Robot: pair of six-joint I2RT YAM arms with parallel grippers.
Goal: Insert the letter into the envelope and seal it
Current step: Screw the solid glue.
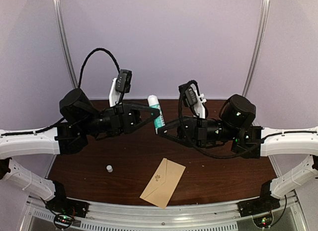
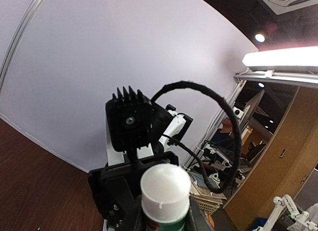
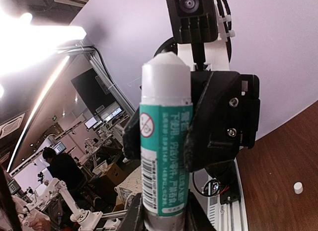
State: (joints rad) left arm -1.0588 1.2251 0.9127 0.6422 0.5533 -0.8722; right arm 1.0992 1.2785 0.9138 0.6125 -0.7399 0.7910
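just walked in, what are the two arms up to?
Both arms hold a white-topped glue stick with a teal label in the air between them. The left claw grips its middle and the right claw pinches its lower end. The tan kraft paper envelope lies flat and untouched on the dark wooden table, near the front edge. A small white cap-like piece sits to its left. The letter isn't visible in any view.

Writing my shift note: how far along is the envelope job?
Not done yet: no letter is in view, so it may be inside the envelope, lying flat on the table. In hand: left gripper and right gripper clamp a glue stick in mid-air; a small white cap lies on the table. Left: gluing and sealing the flap.
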